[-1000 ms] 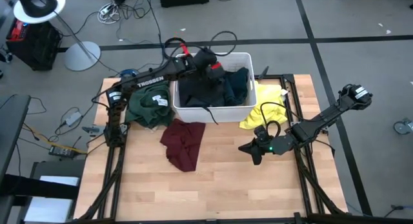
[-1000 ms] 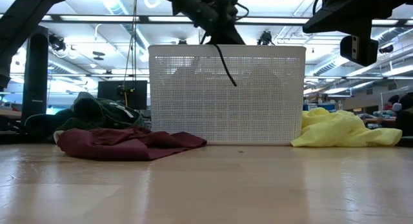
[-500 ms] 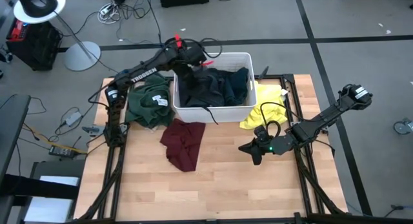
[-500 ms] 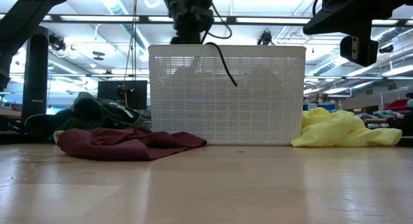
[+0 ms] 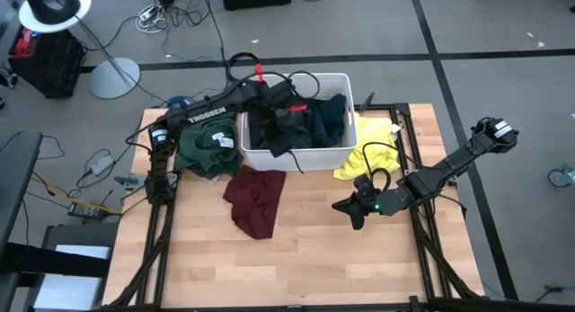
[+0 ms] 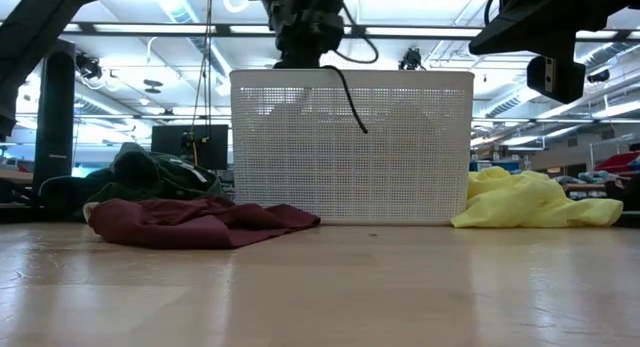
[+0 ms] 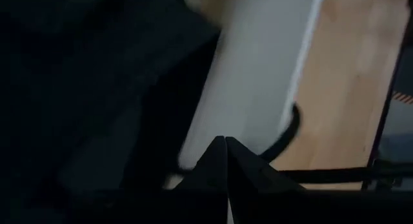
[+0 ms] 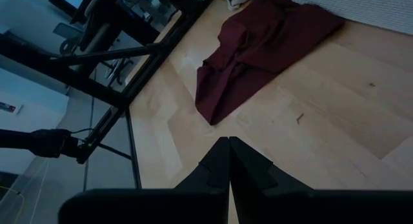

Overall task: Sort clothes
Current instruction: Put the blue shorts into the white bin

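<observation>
A white mesh tub [image 5: 296,156] stands at the table's far middle, with dark clothes [image 5: 274,128] and dark blue jeans [image 5: 332,114] in it. A black cord [image 6: 350,102] hangs over its near wall. A green top [image 5: 205,148] lies left of the tub, a maroon piece [image 5: 254,197] lies in front of it, and a yellow piece [image 5: 368,155] lies to its right. My left gripper [image 5: 280,101] is shut over the tub's left half, close above the dark clothes. My right gripper [image 5: 343,207] is shut and empty above bare table, right of the maroon piece. My left gripper [image 7: 224,141] points down into the tub with shut fingers. I cannot tell whether it touches the dark clothes [image 7: 77,88]; the arm and the tub's wall hide the fingertips in the other views.
Black frame rails [image 5: 157,249] run along the table's left and right edges. The near half of the wooden table [image 5: 296,267] is bare. The maroon piece also shows in the right wrist view [image 8: 258,50].
My left gripper has swung from above the tub's middle toward the table's left, then back over the tub's left half and a little nearer. The clothes on the table and my right arm have kept still.
</observation>
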You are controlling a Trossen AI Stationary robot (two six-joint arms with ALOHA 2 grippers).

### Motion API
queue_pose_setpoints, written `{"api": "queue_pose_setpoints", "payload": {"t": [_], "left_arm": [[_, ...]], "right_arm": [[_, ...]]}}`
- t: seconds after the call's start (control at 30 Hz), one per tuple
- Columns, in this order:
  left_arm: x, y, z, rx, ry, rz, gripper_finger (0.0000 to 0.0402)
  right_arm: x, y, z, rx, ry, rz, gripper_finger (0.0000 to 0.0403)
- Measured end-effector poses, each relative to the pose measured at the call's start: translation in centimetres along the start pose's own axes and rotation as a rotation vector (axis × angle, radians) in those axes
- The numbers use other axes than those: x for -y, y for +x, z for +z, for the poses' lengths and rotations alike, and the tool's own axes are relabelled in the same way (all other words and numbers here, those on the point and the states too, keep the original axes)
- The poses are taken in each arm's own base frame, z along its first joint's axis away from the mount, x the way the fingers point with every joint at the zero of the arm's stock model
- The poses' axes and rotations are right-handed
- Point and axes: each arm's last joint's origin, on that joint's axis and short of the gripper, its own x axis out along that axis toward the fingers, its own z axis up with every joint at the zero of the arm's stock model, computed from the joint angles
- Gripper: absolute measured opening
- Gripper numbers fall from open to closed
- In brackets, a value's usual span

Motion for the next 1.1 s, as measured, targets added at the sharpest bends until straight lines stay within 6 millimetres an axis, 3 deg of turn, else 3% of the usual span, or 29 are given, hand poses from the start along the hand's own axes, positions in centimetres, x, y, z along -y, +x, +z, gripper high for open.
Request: {"api": "queue_pose_setpoints", "payload": {"t": [0.3, 0.63, 0.8, 1.1], "left_arm": [[0.3, -0.1, 1.4, 0.141, 0.014, -0.051, 0.0000], [-0.9, -0.4, 0.0, 0.000, -0.063, -0.005, 0.0000], [-0.4, -0.3, -0.3, -0.033, -0.065, -0.068, 0.0000], [0.2, -0.2, 0.7, 0.058, -0.007, -0.122, 0.0000]], "right_arm": [[0.0, 0.0, 0.0, 0.000, 0.003, 0.003, 0.0007], [0.0, 0.0, 0.0, 0.001, 0.006, 0.003, 0.0008], [0.0, 0.0, 0.0, 0.001, 0.006, 0.003, 0.0008], [0.0, 0.0, 0.0, 0.000, 0.006, 0.003, 0.0008]]}}
